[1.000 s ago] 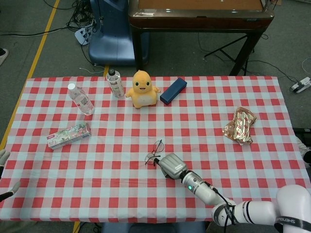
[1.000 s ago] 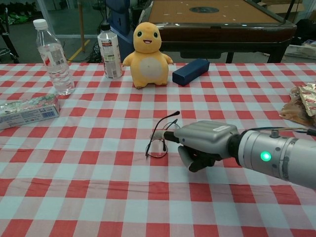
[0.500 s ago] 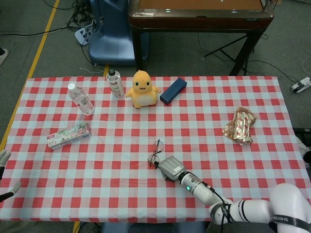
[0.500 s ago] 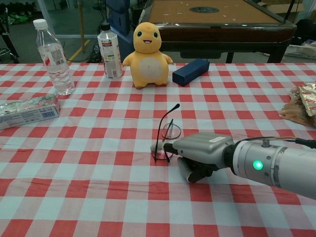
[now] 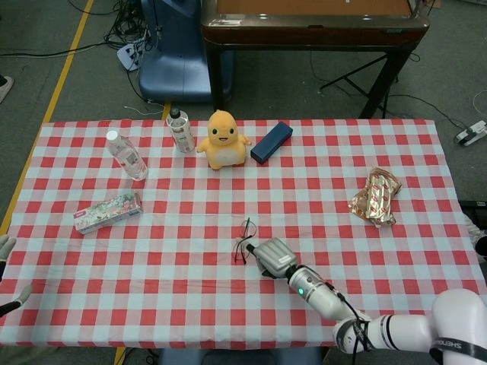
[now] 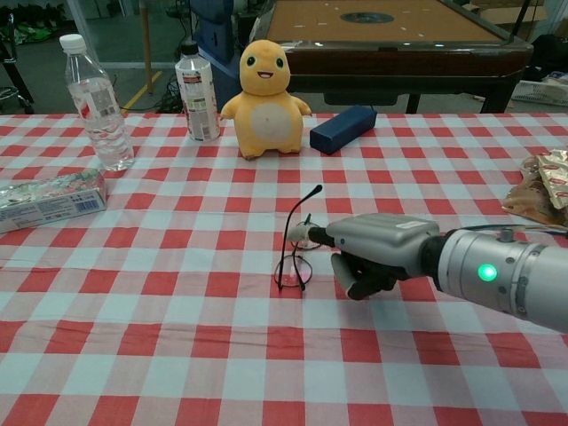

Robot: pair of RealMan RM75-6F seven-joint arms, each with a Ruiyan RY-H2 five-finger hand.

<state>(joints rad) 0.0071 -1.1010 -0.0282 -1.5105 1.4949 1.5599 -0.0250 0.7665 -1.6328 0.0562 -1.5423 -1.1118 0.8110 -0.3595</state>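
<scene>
Right hand (image 6: 377, 253), frame centre, is at the eyeglasses (image 6: 297, 244) by one temple, lenses tilted near the checked tablecloth (image 6: 177, 311); best taken with a light, steady pinch so the frame doesn't twist; left hand (image 5: 6, 262) idles spread at lower left; bottle labels unreadable.

right hand (image 6: 377, 253): grey metal back plate, black fingers (image 6: 359, 275). silver cylindrical forearm (image 6: 497, 280) with lit green led, thin black cable along top. white shoulder shell (image 5: 456, 323), black band with lettering. left hand (image 5: 6, 274): pale fingers at frame edge.
</scene>
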